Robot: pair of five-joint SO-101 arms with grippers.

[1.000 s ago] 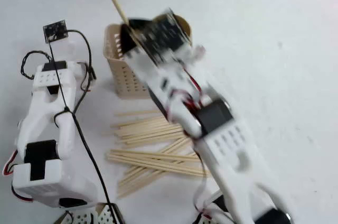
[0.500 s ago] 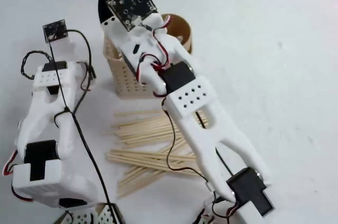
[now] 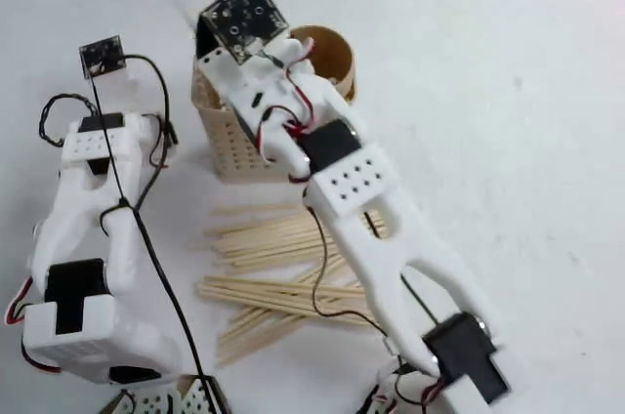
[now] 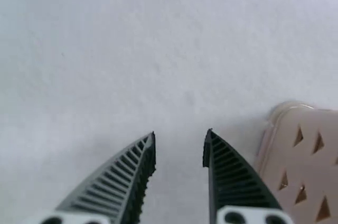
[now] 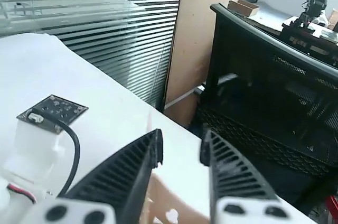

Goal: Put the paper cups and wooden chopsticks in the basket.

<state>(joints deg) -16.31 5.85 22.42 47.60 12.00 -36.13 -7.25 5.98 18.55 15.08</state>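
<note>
Mostly the chopsticks (image 3: 264, 294) lie flat, long axes side-to-side (fanned); left pincer (image 4: 179, 150) and right pincer (image 5: 181, 147) slightly parted, empty.

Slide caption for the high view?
Right arm stretched over the basket, chopsticks piled on the table, left arm alongside.

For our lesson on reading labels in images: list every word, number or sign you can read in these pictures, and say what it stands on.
No text can be read.
Any marks on the camera board above the basket are too small to read.
The chopsticks and the paper cup show no print.
</note>
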